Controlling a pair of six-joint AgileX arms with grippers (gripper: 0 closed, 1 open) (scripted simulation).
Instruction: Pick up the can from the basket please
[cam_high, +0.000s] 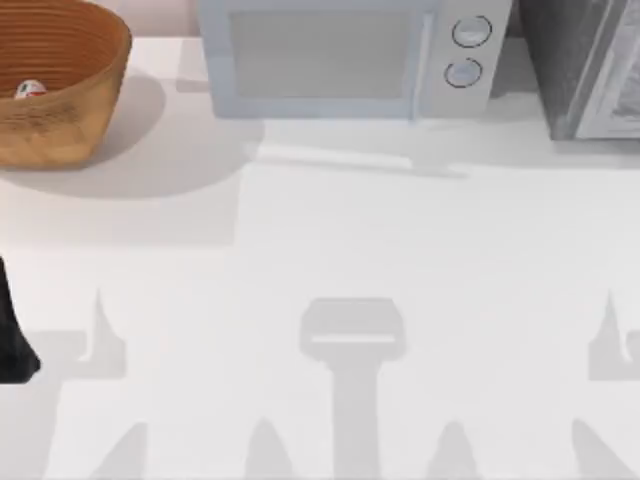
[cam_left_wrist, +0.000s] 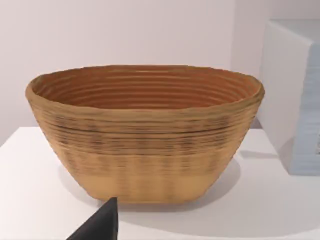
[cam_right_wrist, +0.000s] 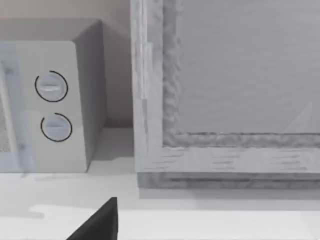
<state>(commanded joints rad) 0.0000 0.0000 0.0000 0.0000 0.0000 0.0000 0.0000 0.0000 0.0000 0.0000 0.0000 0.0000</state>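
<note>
The basket (cam_high: 60, 85) is being seen at the far left corner of the white table (cam_high: 320, 300) in the top view, cut by the picture's left and upper edges. Its tan-brown woven outside is being shown below the rim, and the orange-brown ribbed inside is being shown above it. The can (cam_high: 30, 90) is lying inside the basket, near the picture's left edge, with its white body and red marks being partly shown above the basket's inner wall.

In the left wrist view the basket (cam_left_wrist: 145, 145) is being faced from the side, standing upright on the table, with its ribbed inside being seen over the near rim. A dark fingertip of the left gripper (cam_left_wrist: 100, 225) is being shown in front of the basket, apart from it. A dark part of the left arm (cam_high: 12, 330) is being seen at the top view's left edge, well apart from the basket. Whether the left gripper is released or clenched cannot be told.

A white microwave (cam_high: 345, 55) with two round knobs (cam_high: 468, 50) is standing at the table's far side, just to the right of the basket. A grey cabinet (cam_high: 590, 65) is standing at the far right corner, beside the microwave.

In the right wrist view the microwave (cam_right_wrist: 55, 100) and the cabinet (cam_right_wrist: 230, 95) are being faced, with a dark fingertip of the right gripper (cam_right_wrist: 100, 222) in front of them. Its state cannot be told either.
</note>
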